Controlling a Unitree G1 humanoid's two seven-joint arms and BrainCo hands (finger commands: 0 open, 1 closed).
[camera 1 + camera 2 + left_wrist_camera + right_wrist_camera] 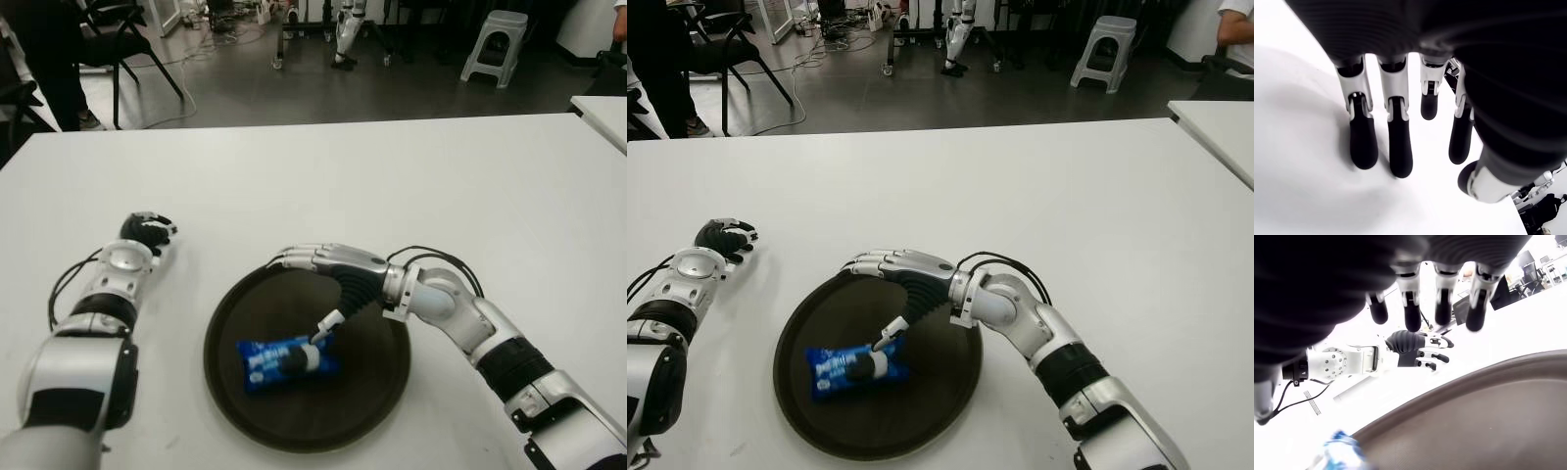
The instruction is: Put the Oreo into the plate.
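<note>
Since the Oreo (287,362) packet already lies flat inside the plate (377,387), toward the near left of its floor, you can judge the placing itself as done; what remains looks like clearing your hand away. The blue wrapper sits clear of the rim, so nothing suggests it will slide out.

Just beyond the Oreo, your right hand (328,266) hovers over the plate's far side, palm down and roughly level, forearm coming in from the plate's right. Its fingers (1411,316) are stretched out straight and apart, gripping nothing, and the thumb tip points down toward the packet's right end; from the eye views you cannot tell whether it touches the wrapper or stands just off it. That pose reads as a release: digits spread so the packet stays where it lies.

To the plate's left, your left hand (147,235) shows on the white table (392,186), well apart from the rim. Its fingers (1361,142) hang loosely extended, tips at the tabletop, holding nothing.

Beyond the table's far edge, well behind the plate, you have a stool (495,44) and a chair (122,39) on the dark floor.
</note>
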